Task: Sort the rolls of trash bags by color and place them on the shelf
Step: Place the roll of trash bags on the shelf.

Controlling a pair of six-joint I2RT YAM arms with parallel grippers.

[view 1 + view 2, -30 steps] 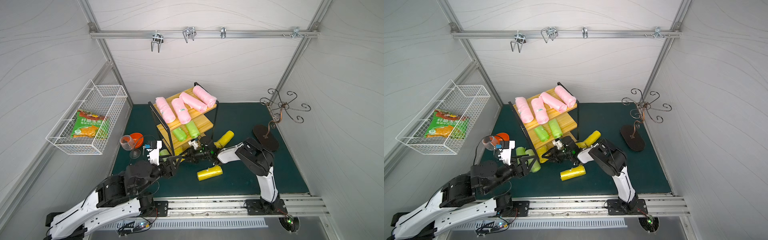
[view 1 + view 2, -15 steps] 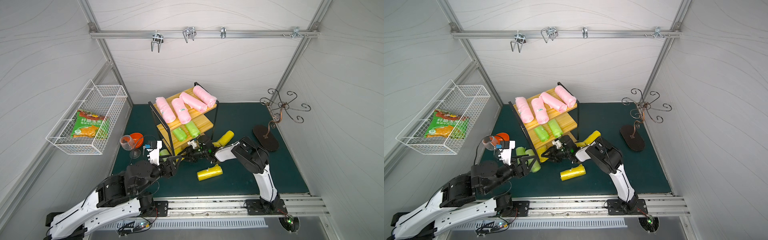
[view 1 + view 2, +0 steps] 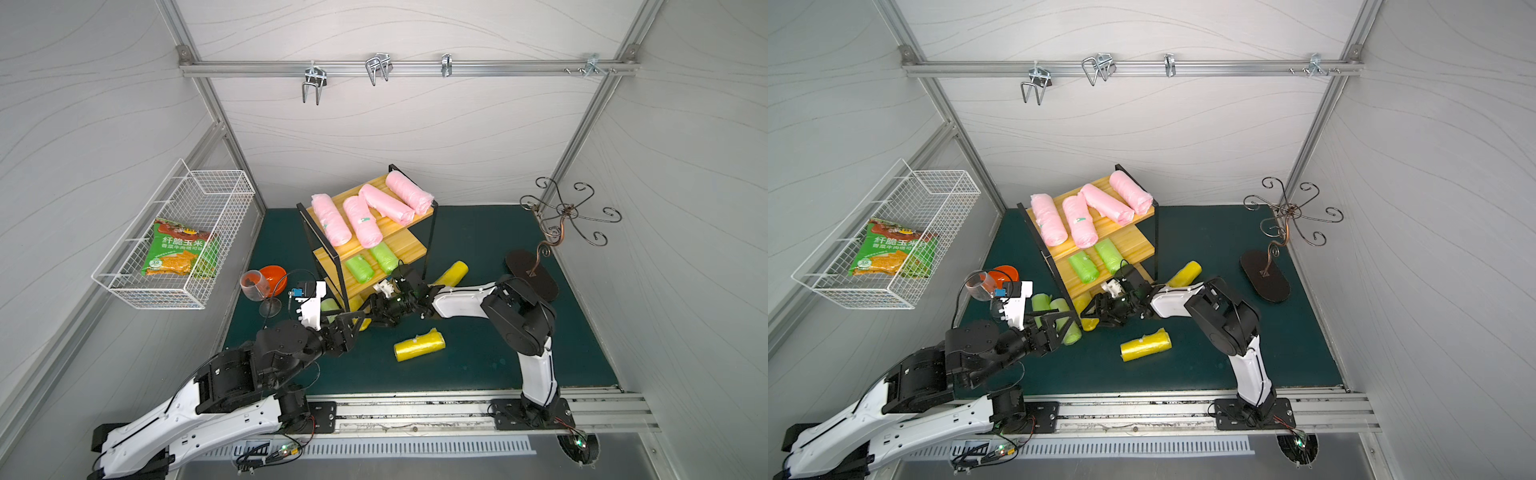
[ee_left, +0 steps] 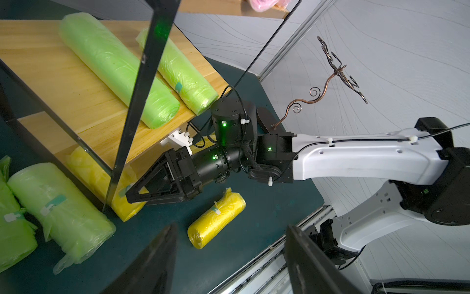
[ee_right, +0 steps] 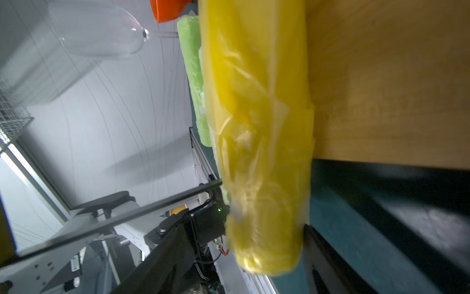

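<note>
The right gripper (image 3: 1090, 318) reaches low into the bottom tier of the shelf (image 3: 409, 249). Its jaws are spread to either side of a yellow roll (image 5: 256, 127) without clamping it: the right wrist view shows a gap between one finger (image 5: 162, 257) and the plastic. The roll lies on its side on the lowest board, its long axis running front to back, parallel to the two green rolls (image 3: 360, 268) on the tier above. It hugs the board's side edge, and its near end sticks out past the front edge towards the arms.

Four pink rolls (image 3: 331, 219) fill the top board, two roughly parallel to the green pair and two skewed across the far end. The left gripper (image 4: 230, 227) hovers at the same front corner of the shelf, jaws wide apart and empty.

A black upright of the frame (image 4: 137, 101) stands just beside the overhanging end of the yellow roll. Just outside that corner, two more green rolls (image 4: 58, 203) lie side by side on the table (image 3: 478, 353). A second yellow roll (image 3: 419, 345) lies crosswise on the table in front of the right arm. A third (image 3: 455, 270) lies behind the arm, angled away from the shelf.

Near the shelf's left end stand a wine glass (image 3: 253, 286) and an orange bowl (image 3: 274, 276). A scrolled metal hook stand (image 3: 561, 216) stands well apart in the far right corner. A wire basket (image 3: 216, 187) on the left wall holds a snack packet (image 3: 178, 253).
</note>
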